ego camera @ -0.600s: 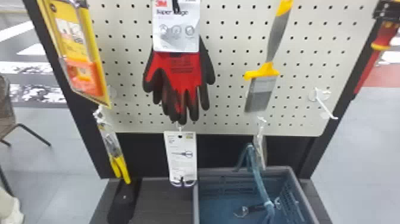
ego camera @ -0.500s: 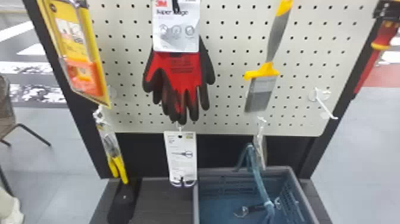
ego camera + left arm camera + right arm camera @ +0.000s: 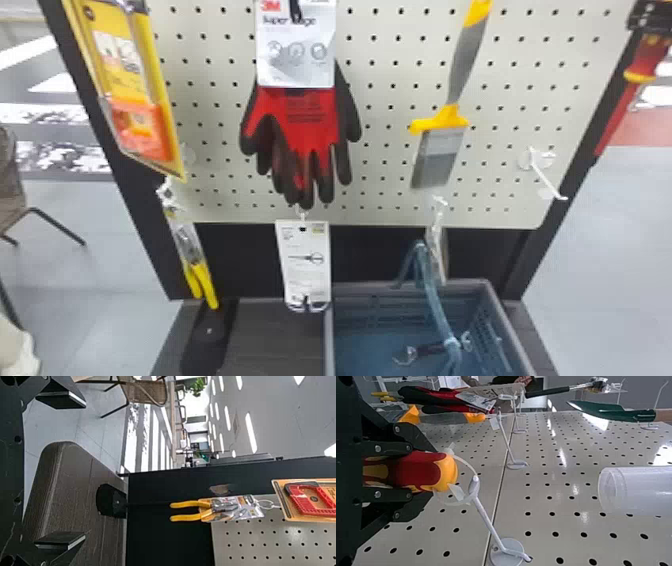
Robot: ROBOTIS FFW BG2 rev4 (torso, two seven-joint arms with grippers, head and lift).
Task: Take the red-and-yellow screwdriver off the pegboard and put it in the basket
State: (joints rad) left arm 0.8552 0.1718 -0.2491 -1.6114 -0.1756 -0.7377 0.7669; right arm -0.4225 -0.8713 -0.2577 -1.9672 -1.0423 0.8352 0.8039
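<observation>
At the left end of your station, the left wrist view showed your left gripper (image 3: 85,470) with its fingers wide apart. Near the left edge of the pegboard (image 3: 385,95), your head view presented a yellow carded package (image 3: 122,75), with packaged yellow-handled pliers (image 3: 201,280) hanging below it, handles down. Next in sequence hung the red-and-black work gloves (image 3: 305,120); beneath them hung a white scissors card (image 3: 304,265). To the right of these was a flat-ended hand tool with a gray-and-yellow handle (image 3: 465,65). Below it, you had the blue-gray basket (image 3: 407,290) on the dark shelf (image 3: 265,345), with a wrench (image 3: 430,349) inside. Farther right, a bare white hook (image 3: 545,175) projected from the board. At the far right, your right gripper (image 3: 647,17) was clamped on the handle of the red-and-yellow screwdriver (image 3: 649,52), whose shaft slanted downward, outside the basket. Your right wrist view showed the clear loop (image 3: 464,465) at its handle end touching the tip of a hook (image 3: 484,512).
</observation>
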